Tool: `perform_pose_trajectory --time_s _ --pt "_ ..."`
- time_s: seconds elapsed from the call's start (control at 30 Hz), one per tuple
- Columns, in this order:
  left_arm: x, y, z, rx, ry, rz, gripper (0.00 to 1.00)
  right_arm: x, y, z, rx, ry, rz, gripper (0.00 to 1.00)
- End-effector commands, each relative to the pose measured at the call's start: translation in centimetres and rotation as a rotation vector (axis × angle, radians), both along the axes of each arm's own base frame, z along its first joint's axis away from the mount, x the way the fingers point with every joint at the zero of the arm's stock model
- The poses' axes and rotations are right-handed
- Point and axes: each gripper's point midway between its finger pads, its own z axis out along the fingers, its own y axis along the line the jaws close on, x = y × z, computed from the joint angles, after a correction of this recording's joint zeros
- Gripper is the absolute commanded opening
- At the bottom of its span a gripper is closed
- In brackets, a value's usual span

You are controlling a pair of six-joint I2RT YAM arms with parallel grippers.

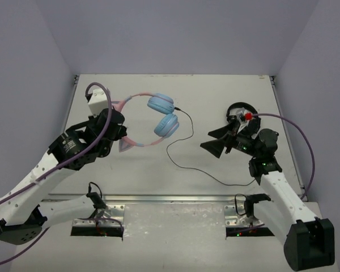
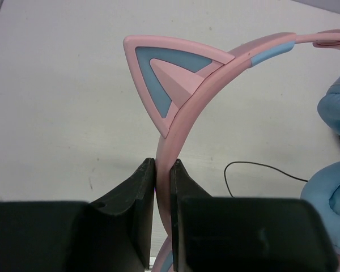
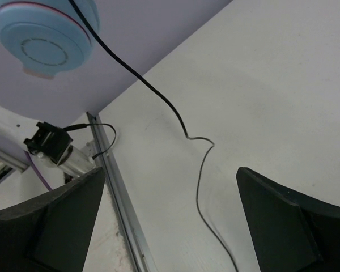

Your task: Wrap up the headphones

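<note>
Now: left claw [image 2: 161, 170] pinched narrow on pink headband [image 2: 184, 122] of headphones [image 1: 166, 124], by cat ear [image 2: 164, 79]. Headphones held up above desk's [image 1: 226, 90] far-left part. Cable [image 1: 179, 165] runs slack over desk middle toward desk's near-right edge. Right claw [image 1: 207, 140] spread wide, empty, above desk's right part, facing cable. Step, likely: pick up cable for winding. Advice: hold left grip firm and steady. Take cable close to ear cups [image 1: 160, 103], not loose end. Wind with light tension, no kinks, no tugging at plug.

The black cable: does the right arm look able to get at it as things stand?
Probably yes. The right gripper is open, and the cable lies loose just ahead of it, with nothing between them.
</note>
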Motion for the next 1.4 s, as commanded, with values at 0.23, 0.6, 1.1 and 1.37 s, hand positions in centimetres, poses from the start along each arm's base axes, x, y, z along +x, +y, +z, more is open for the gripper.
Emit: perform_pose_trajectory --time_s 0.23,0.6,1.1,1.37 --pt "0.6 -3.0 8.3 -0.146 -0.155 -0.147 0.00 2.4 6.4 1.2 -0.089 -0.257 0.070 0.92" --pt "-0.5 -4.9 13.5 -0.352 -0.276 -0.257 0.00 6.0 10.7 0.8 0.066 -0.153 0.119 0.64" --pt "0.3 1.5 10.7 -0.155 -0.377 -0.008 0.00 5.8 3.8 0.1 -0.083 -0.186 -0.314 0.01" --pt "1.7 -2.6 7.2 0.064 -0.399 -0.286 0.00 4.3 -0.6 3.8 -0.203 -0.304 -0.466 0.01"
